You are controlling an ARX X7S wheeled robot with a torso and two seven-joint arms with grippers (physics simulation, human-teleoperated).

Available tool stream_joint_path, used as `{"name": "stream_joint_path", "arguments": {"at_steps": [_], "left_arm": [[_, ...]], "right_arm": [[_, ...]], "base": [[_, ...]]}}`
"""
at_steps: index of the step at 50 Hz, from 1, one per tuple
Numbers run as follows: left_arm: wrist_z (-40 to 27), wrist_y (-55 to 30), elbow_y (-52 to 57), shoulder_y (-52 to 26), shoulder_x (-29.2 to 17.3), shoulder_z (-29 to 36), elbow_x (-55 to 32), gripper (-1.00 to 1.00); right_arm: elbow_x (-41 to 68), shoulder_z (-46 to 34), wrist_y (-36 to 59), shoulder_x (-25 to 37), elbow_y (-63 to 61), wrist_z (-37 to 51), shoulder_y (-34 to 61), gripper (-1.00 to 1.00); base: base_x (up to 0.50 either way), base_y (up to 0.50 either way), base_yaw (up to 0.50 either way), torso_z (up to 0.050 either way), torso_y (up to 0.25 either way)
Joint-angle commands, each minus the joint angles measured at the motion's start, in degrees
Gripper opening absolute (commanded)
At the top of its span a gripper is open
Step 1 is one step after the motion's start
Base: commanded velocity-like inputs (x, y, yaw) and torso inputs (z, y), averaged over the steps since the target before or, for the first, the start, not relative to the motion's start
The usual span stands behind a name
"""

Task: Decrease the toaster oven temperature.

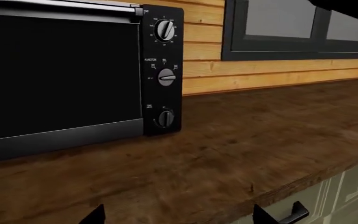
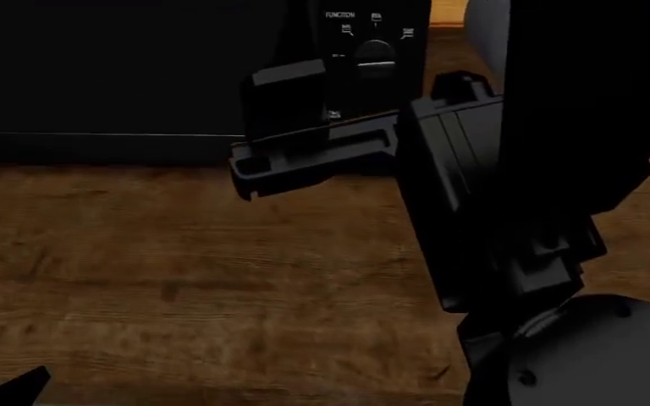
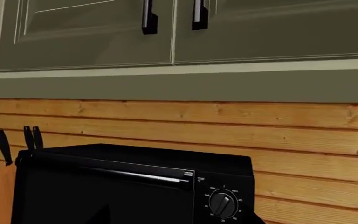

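Head view is giving me the only real look at a pincer: the right gripper [image 2: 260,161] is reaching out from a big dark arm [image 2: 506,194] toward the toaster oven [image 2: 122,76], and it is covering the lowest part of the control panel. I cannot tell whether its jaws are apart or together; everything there is dark on dark, and the tips are blending into the black oven front. Only the middle knob [image 2: 376,61] is showing above the gripper, under a white label; the top of the panel is cut off by the frame edge.

From the left wrist view, two small dark points at the frame edge, one of them here [image 1: 93,215], are all that is showing of the left gripper, with a wide gap between them, so it is standing open. Beyond them the toaster oven [image 1: 61,74] is sitting on the wooden countertop [image 1: 241,154] against the plank wall [image 1: 272,74], its dark glass door closed and its inside too black to see into. All three knobs are showing here: top [image 1: 164,30], middle [image 1: 166,77], bottom [image 1: 166,118]. Their small white markings are too fine to read. A dark-framed window [image 1: 297,28] is sitting in the wall beyond.

The right wrist view is looking over the oven top [image 3: 135,156] at the temperature knob [image 3: 223,203], grey-green cabinets [image 3: 185,32] above, and a knife block [image 3: 5,184] half hidden behind the oven.
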Motion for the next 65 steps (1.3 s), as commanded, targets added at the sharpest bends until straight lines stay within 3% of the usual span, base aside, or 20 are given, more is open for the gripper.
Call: {"name": "stream_joint_path", "arguments": {"at_steps": [1, 27, 65], "left_arm": [[0.08, 0.48, 0.47, -1.36, 1.16, 1.1, 1.59, 1.0], [-2.64, 3.09, 0.47, -5.79, 3.24, 7.47, 2.9, 1.0], [-4.99, 5.02, 0.26, -8.73, 4.59, 11.82, 4.2, 1.0]], "right_arm": [[1.93, 2.86, 0.35, -1.02, 0.3, 0.53, 0.14, 1.0], [11.84, 6.5, 3.2, -0.46, -0.72, 7.47, 1.36, 1.0], [20.2, 7.2, -1.93, 1.73, -0.21, 11.09, -0.97, 1.0]], "base": [[0.25, 0.06, 0.0, 0.0, 0.0], [0.23, 0.04, 0.0, 0.0, 0.0], [0.0, 0.0, 0.0, 0.0, 0.0]]}}
